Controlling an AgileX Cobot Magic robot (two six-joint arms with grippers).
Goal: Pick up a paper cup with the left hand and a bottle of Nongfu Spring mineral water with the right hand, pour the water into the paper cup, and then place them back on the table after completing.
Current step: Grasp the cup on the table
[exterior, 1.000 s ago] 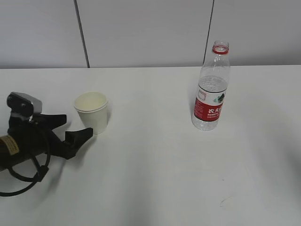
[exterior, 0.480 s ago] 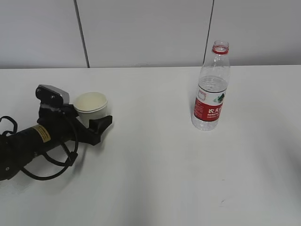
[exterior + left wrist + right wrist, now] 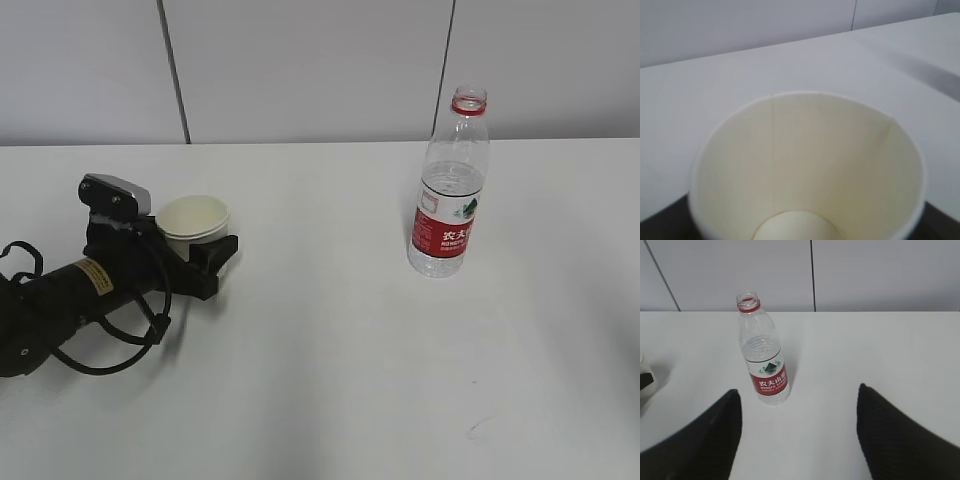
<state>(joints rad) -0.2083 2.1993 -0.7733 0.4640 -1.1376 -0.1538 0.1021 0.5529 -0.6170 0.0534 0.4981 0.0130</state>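
At the left of the exterior frame, the left hand (image 3: 190,255) is straddling the paper cup (image 3: 193,222), jaws flanking its sides; contact cannot be confirmed. Right of centre, the uncapped bottle (image 3: 449,186) is standing upright on the table (image 3: 330,370). The right hand (image 3: 797,432) is holding its jaws spread, empty.

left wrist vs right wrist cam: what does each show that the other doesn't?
Only the left wrist view: the inside of the paper cup, empty and dry, with its seam and base disc, filling the frame.

Only the right wrist view: the uncapped water bottle standing upright with its red label, partly filled, and the right end effector with its fingers spread wide, short of the bottle.

Both: the white table and the grey panelled wall. The cup shows in the right wrist view only as a sliver at the left edge.
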